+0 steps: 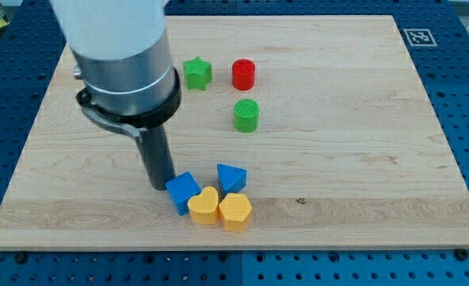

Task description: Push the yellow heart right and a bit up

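Blocks sit in a tight bunch near the bottom edge of the bench (362, 119). The yellow heart (203, 206) is in the middle of that bunch, touching the blue cube (182, 191) on its left and the yellow hexagon (235, 211) on its right, with the blue triangle (231, 177) just above. My tip (160, 185) is only a plain rod, so this end effector holds nothing; it stands just left of the blue cube. The heart looks small, light, hard and smooth, so it should slide easily. Push its left side, low down, or it may spin away.
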You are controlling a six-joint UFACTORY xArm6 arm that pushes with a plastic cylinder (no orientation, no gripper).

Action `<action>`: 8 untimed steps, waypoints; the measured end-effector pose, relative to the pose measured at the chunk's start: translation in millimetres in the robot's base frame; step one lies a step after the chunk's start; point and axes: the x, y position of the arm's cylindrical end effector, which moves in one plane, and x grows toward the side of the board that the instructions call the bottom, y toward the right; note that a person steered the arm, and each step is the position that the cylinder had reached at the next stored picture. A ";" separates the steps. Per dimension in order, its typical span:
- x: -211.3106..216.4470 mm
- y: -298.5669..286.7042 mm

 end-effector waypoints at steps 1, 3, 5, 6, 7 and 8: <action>9.8 4.7; 69.0 -13.5; 70.5 7.9; 70.6 19.4; 70.6 36.8; 70.0 56.0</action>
